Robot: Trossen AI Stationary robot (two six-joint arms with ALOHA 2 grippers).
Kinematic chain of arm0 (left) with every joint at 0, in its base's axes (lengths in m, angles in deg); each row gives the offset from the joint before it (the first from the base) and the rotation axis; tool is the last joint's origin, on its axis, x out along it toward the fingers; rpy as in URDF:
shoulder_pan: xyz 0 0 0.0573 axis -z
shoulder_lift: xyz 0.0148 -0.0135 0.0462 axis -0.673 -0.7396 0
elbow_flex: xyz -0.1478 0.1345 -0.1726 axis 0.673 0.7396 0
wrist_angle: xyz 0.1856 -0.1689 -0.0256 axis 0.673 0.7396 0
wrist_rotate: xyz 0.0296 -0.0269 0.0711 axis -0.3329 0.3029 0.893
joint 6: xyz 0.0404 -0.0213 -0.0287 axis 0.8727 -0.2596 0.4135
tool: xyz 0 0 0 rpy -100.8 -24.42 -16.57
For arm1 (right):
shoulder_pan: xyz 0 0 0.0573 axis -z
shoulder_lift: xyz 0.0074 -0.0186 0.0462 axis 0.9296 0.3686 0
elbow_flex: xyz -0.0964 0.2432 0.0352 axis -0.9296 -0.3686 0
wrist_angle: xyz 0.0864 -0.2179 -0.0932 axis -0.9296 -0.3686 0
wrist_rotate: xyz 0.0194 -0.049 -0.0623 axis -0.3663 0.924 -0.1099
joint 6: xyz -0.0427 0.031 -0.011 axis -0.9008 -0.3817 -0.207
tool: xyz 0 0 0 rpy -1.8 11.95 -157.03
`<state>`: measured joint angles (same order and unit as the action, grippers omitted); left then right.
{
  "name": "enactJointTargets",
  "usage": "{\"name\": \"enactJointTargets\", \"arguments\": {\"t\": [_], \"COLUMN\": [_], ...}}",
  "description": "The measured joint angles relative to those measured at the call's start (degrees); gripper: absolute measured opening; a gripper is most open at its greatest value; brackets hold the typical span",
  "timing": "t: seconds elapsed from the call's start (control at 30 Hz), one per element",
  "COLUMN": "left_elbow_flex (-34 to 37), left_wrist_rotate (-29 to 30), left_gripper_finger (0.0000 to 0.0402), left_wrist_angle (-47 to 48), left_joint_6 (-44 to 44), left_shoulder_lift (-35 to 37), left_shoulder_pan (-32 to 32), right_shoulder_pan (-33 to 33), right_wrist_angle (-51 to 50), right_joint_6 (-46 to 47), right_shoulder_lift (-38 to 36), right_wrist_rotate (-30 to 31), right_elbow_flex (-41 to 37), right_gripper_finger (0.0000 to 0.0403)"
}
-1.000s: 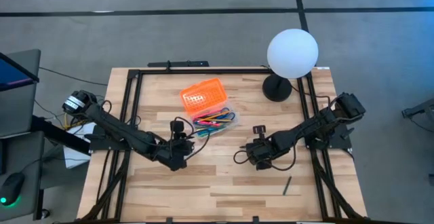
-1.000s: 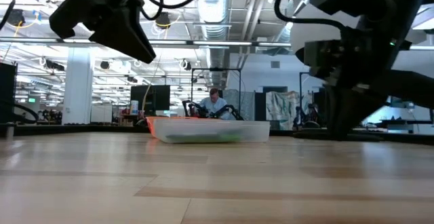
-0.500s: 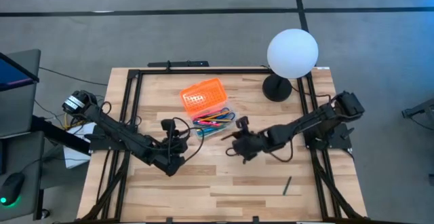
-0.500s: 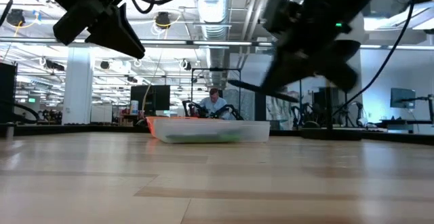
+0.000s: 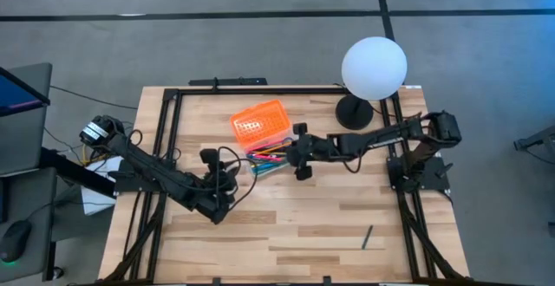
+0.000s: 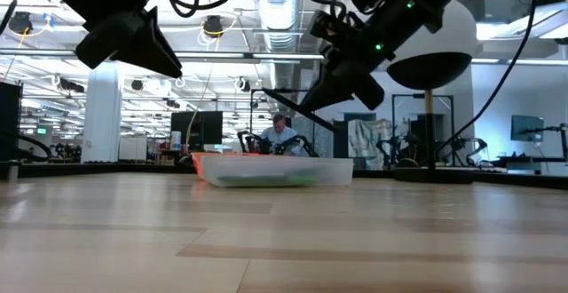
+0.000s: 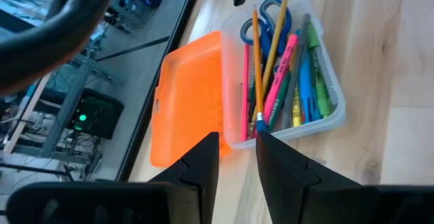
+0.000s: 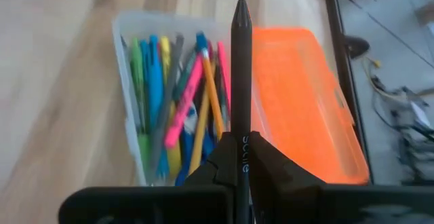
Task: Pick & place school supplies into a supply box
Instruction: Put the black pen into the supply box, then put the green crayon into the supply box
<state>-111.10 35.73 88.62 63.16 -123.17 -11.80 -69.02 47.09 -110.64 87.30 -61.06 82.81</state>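
Now the supply box (image 5: 276, 154) lies open near the middle of the tabletop (image 5: 347, 225), with its clear tray (image 7: 325, 81) on the side toward the robot and its orange lid (image 7: 186, 102) folded back flat beside it. Inside the tray are many thin school supplies (image 7: 285, 81): green, blue, pink and yellow pens and markers, orange pencils, and the blue-handled scissors (image 7: 266, 15) at one end. They lie lengthwise, close together, some crossing over others.

The right hand (image 5: 299, 152) hangs above the right end of the tray. Its fingers are pressed together on a black pen (image 8: 241, 81), which points forward over the tray and the lid. The left hand (image 5: 214, 160) hovers just left of the box, above the bare wood, with its fingers (image 7: 203, 166) a little apart and nothing between them.

One dark pen (image 5: 367, 237) lies alone on the tabletop, well apart from the box. A white globe lamp (image 5: 373, 68) stands at the far right corner.
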Motion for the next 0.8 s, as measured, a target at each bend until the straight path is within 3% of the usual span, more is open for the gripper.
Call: {"name": "enactJointTargets", "arguments": {"t": [0.13,0.4,0.8], "left_elbow_flex": [0.0,0.0,0.0], "left_wrist_rotate": [0.3,0.3,1.4], "left_gripper_finger": [0.0093,0.0093,0.0093], "left_wrist_angle": [1.3,1.8,2.8], "left_joint_6": [-1.3,-2.0,-2.2], "left_shoulder_lift": [0.0,0.0,0.0], "left_shoulder_pan": [0.0,0.0,0.0], "right_shoulder_pan": [1.3,2.7,4.3], "right_wrist_angle": [2.3,2.7,3.6], "right_joint_6": [-0.1,2.0,2.0], "right_shoulder_lift": [0.0,0.0,7.5], "right_wrist_rotate": [-4.7,-7.9,-7.6], "right_elbow_flex": [0.0,0.0,1.6], "right_gripper_finger": [0.0001,0.0002,0.0002]}}
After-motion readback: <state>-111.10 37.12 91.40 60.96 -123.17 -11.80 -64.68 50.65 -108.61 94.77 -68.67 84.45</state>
